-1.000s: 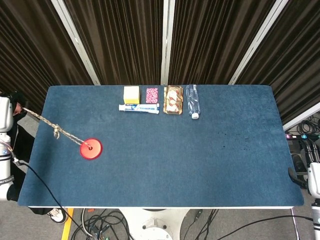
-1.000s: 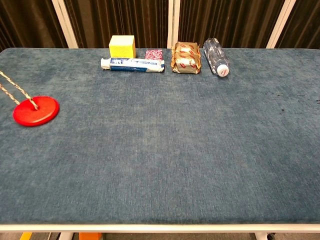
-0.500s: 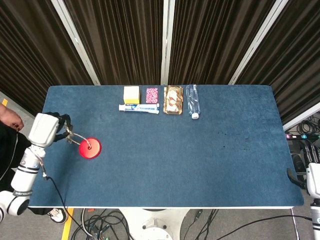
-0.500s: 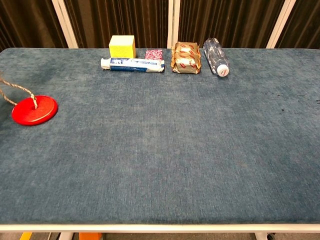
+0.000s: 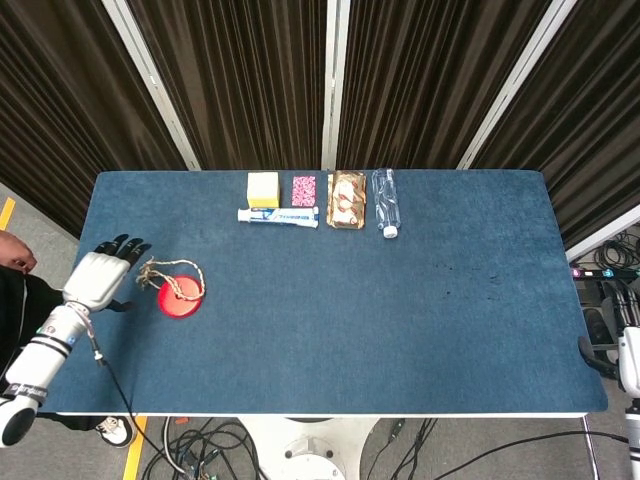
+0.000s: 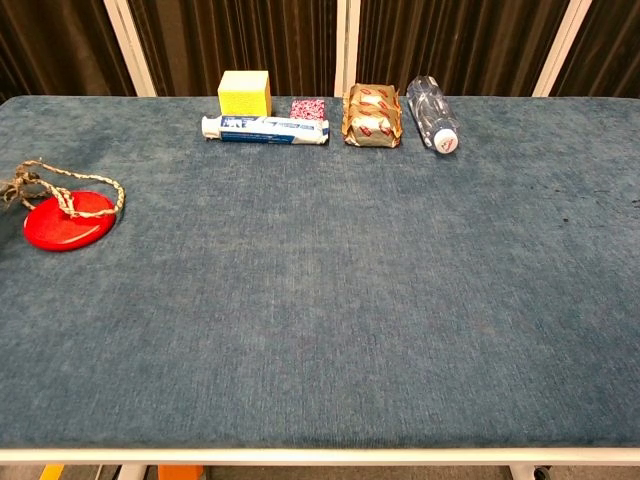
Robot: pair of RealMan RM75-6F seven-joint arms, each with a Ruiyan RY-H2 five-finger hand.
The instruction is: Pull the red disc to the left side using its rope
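Note:
The red disc [image 5: 180, 298] [image 6: 66, 222] lies flat near the left edge of the blue table. Its tan rope [image 5: 168, 271] [image 6: 60, 187] lies slack in a loose loop on the disc and on the cloth just left of it. My left hand [image 5: 101, 276] hovers over the table to the left of the rope with its fingers spread and nothing in them; it looks clear of the rope. The chest view does not show it. Of the right arm only a piece [image 5: 630, 365] shows at the right edge; its hand is in view.
Along the far edge sit a yellow block [image 5: 263, 188], a toothpaste tube [image 5: 278, 216], a pink patterned packet [image 5: 304, 190], a snack pack [image 5: 347, 200] and a lying clear bottle [image 5: 386, 214]. A person's hand [image 5: 12, 250] shows at the left frame edge.
The rope, taut toward the left a second ago, has been let go and now lies coiled on the disc. My left hand opened and came down and inward over the table. The disc shifted slightly left.

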